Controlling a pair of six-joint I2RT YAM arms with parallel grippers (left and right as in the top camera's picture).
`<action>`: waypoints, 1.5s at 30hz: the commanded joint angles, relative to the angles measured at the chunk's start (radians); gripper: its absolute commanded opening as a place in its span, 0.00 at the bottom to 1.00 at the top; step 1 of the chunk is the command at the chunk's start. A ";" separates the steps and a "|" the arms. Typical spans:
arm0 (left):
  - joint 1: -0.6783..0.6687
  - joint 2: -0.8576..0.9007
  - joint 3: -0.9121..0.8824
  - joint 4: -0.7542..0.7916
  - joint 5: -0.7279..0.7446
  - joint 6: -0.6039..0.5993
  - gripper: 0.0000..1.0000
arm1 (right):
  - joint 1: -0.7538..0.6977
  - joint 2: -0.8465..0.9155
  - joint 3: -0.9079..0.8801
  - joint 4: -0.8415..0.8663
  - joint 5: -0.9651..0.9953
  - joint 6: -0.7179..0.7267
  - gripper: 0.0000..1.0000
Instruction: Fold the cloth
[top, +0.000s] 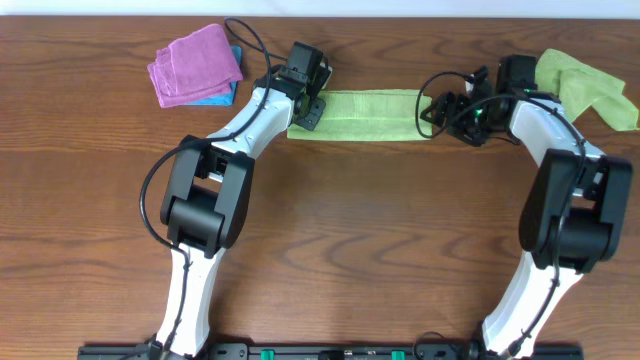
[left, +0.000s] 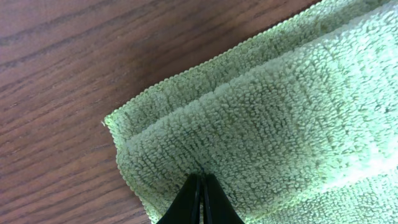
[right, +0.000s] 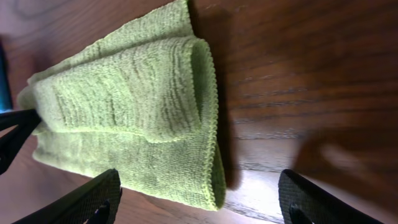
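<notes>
**Green cloth down to a strip, short folds still to come**

The lime-green terry cloth (top: 355, 113) lies upper centre on the brown wooden table (top: 330, 230), doubled into a long layered strip. The left gripper (left: 201, 177) sits at its left end with its fingers pressed together. I cannot tell whether it has nipped any fabric. The right gripper (right: 199, 176) gapes wide at the right end, holding nothing. I'd say an end-to-end fold remains.
</notes>
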 joint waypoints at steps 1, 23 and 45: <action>0.001 0.013 0.022 -0.004 -0.014 0.002 0.06 | -0.002 0.023 0.008 0.003 -0.048 0.018 0.82; 0.001 0.013 0.022 -0.003 -0.015 0.003 0.06 | 0.015 0.225 0.008 0.073 -0.138 0.086 0.75; 0.002 0.013 0.022 0.003 -0.015 0.003 0.06 | 0.038 0.225 0.008 0.142 -0.133 0.089 0.02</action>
